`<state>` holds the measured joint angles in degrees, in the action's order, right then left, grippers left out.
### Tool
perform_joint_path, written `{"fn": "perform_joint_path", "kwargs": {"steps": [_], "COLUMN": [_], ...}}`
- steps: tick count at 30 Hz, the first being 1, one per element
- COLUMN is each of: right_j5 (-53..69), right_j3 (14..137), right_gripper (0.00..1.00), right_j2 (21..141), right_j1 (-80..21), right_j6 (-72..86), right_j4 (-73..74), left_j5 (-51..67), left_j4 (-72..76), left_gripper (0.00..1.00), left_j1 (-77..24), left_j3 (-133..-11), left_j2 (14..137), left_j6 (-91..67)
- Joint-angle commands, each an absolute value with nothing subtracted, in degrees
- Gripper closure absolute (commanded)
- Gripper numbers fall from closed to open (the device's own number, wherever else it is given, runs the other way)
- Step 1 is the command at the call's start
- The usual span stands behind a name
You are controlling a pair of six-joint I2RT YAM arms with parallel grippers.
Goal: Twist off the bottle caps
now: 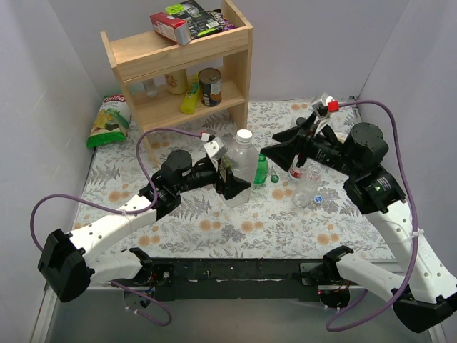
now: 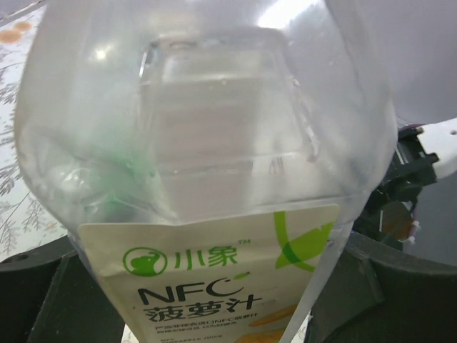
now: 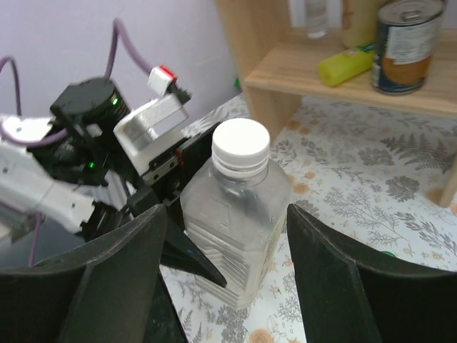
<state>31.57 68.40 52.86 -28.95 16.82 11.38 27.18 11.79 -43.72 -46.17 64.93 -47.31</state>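
Left gripper (image 1: 230,184) clamped on large clear bottle (image 1: 243,164), mid-table | right gripper (image 1: 268,153) jaws apart, facing its white cap (image 3: 241,139)

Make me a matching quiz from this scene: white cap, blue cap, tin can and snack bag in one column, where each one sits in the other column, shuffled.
1 white cap
2 blue cap
3 tin can
4 snack bag

A inside the wooden shelf
B on the large clear bottle
C left of the shelf, against the wall
D loose on the table, beside the slim clear bottle

Pairs: 1-B, 2-D, 3-A, 4-C
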Motion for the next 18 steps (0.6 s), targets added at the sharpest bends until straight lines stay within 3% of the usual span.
{"fn": "perform_joint_path", "kwargs": {"steps": [1, 8, 18], "right_j5": [17.8, 5.2, 1.3], "right_j3": [70.6, 74.6, 76.7], "right_gripper": [0.26, 0.27, 0.30], "right_j2": [54.0, 59.5, 62.6], "right_j1": [-31.7, -39.7, -42.9], "right_j6": [24.0, 22.8, 21.9], "right_j4": [9.5, 11.6, 11.1], "left_j5": [19.2, 17.2, 16.8], "left_j4": [9.8, 8.5, 7.7], "left_gripper": [0.70, 0.70, 0.70], "left_j1": [-44.4, -46.1, -46.9], "left_j3": [-49.5, -49.9, -50.3], "left_j2": [64.2, 65.1, 65.7], "left_j6": [-45.8, -44.6, -44.2]}}
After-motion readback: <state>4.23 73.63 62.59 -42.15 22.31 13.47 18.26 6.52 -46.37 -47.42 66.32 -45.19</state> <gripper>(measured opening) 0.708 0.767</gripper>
